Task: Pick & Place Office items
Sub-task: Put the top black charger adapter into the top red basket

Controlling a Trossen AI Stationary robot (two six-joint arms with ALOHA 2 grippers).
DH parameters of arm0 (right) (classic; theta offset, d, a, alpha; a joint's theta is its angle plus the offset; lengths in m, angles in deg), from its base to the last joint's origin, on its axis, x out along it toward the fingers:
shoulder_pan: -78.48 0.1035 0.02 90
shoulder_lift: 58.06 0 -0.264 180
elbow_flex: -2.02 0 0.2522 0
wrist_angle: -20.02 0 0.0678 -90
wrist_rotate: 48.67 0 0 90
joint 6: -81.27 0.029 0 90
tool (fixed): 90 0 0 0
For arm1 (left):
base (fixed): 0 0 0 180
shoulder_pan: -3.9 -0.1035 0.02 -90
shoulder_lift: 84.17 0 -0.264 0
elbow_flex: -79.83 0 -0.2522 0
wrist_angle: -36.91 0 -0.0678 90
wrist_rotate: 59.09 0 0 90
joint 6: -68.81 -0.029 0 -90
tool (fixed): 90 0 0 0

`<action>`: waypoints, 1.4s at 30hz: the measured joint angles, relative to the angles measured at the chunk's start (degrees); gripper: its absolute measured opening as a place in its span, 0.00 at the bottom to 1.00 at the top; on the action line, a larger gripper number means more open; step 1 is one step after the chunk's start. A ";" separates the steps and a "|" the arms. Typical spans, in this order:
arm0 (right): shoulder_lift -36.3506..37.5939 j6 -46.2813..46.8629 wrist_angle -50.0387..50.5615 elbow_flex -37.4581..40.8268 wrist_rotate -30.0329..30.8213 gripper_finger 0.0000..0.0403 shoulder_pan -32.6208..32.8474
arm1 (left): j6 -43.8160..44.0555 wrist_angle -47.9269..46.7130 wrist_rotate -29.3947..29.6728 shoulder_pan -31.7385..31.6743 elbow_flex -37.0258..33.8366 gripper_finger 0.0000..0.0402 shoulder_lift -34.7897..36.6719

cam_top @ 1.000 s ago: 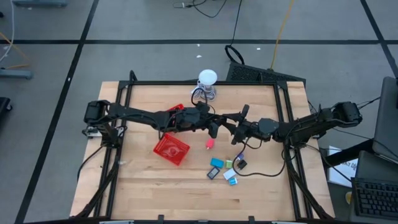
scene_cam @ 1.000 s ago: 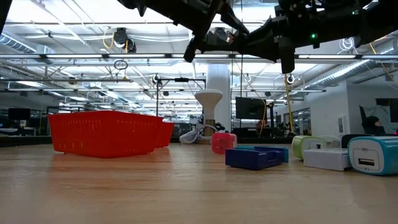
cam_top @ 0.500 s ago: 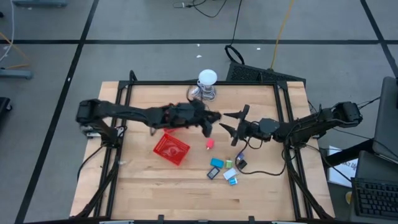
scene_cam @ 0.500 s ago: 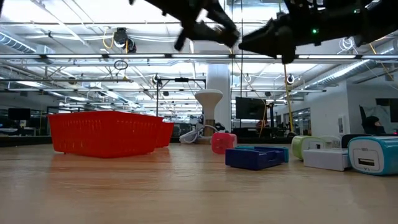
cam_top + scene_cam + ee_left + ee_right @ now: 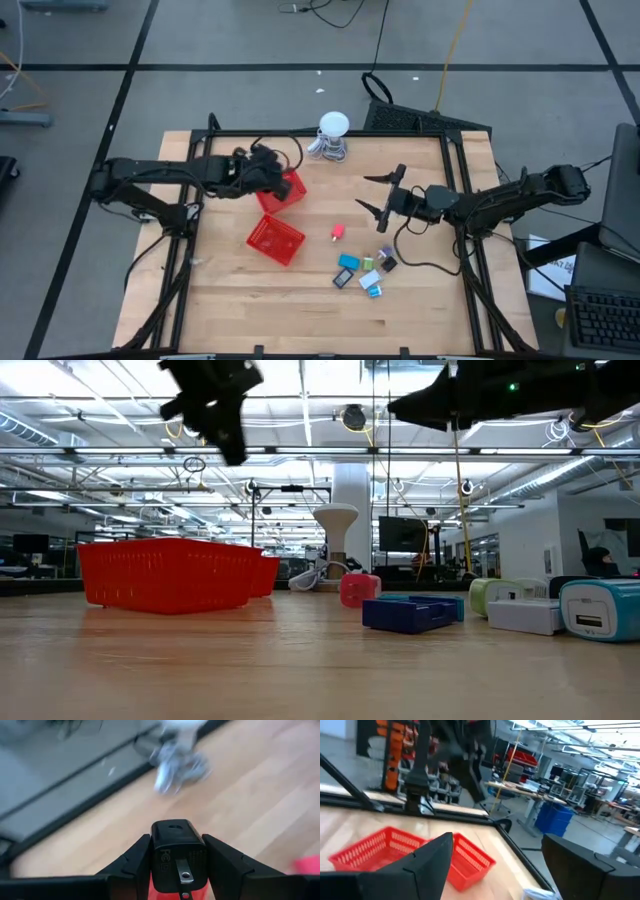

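Note:
My left gripper [image 5: 270,170] hangs over the far red basket [image 5: 287,190], shut on a small black plug block [image 5: 176,854]. It shows high up in the low view as my left gripper [image 5: 222,410]. My right gripper [image 5: 378,196] hovers open and empty right of the table's middle, clear of everything. A pink piece [image 5: 338,233] lies on the wood by itself. Several small pieces, light blue, green, white and black [image 5: 365,272], lie together nearer the front. The second red basket [image 5: 275,240] stands on the table in front of the first. My left gripper pinches the black block by two opposite sides [image 5: 156,861] between its two fingers. A metal prong [image 5: 183,870] on the block's face points back toward the wrist. The block is lifted clear, over the red basket [image 5: 186,895].
A white round-headed gadget with a coiled cable [image 5: 333,133] stands at the table's far edge. A black cable [image 5: 420,262] trails from the right arm past the cluster. Bare wood lies along the front and left of the baskets.
My two grippers stood together over the table's middle. My right gripper has opened wide and stayed about there. My left gripper has drawn back toward the table's left and far side with the black block, ending over the far basket.

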 joint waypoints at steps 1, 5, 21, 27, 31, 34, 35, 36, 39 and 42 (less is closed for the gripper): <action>0.30 0.44 0.17 0.00 -0.93 0.71 -0.09 | 1.11 -2.11 -1.55 -0.89 -0.39 0.37 0.04; 0.43 1.90 0.15 0.00 -3.66 0.68 -0.18 | 1.89 -2.12 -10.07 -4.76 -3.77 0.37 -0.07; 0.43 1.54 0.73 0.00 -3.60 0.67 -0.18 | 0.26 14.96 -26.53 -13.48 -21.03 0.37 -0.14; 0.43 1.41 0.72 0.00 -3.57 0.67 -0.18 | 1.55 16.08 -27.09 -14.85 -23.27 0.37 -1.16; 0.43 1.40 0.57 0.00 -3.55 0.67 -0.18 | 1.70 17.06 -27.46 -15.09 -23.38 0.37 -3.74; 0.43 1.40 0.55 0.00 -3.53 0.67 -0.18 | 1.70 18.31 -28.56 -15.09 -23.38 0.37 -6.21; 0.43 1.40 0.57 0.00 -3.53 0.67 -0.18 | 1.66 18.77 -28.99 -15.09 -23.38 0.37 -6.89; 0.43 1.40 0.57 0.00 -3.53 0.67 -0.18 | 1.50 19.18 -29.09 -15.09 -23.38 0.37 -7.56; 0.43 1.40 0.62 0.00 -3.53 0.67 -0.18 | 1.59 19.42 -29.18 -15.09 -23.38 0.38 -8.99; 0.43 1.33 0.64 0.00 -3.51 0.67 -0.19 | 1.65 19.49 -29.07 -15.15 -23.38 0.40 -9.96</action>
